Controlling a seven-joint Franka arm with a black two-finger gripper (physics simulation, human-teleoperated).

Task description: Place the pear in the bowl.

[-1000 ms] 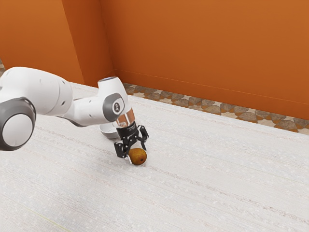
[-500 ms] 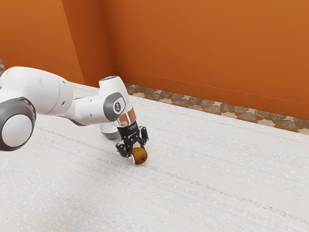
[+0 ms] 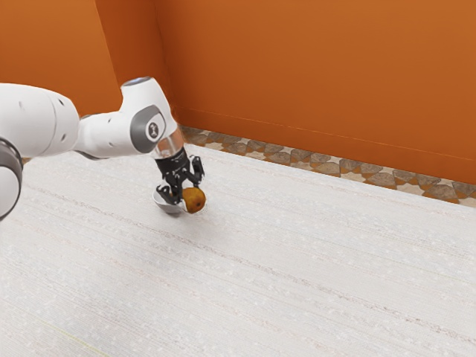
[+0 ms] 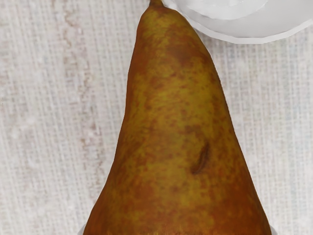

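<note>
claw [image 3: 190, 195] gripping pear [image 3: 195, 200] near bowl [image 4: 239, 30]; dark emblem [image 3: 152, 130] on arm [image 3: 103, 135], too small to read

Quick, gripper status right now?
Gripper: closed, holding the brown-and-yellow pear by the white bowl, not yet in it.

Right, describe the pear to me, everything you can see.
The pear is mottled orange-brown and yellow-green, finely speckled, with a dark curved mark on its skin. It narrows to a brown stem. It is held sideways between the jaws, raised off the table, close by the bowl but not inside.
</note>
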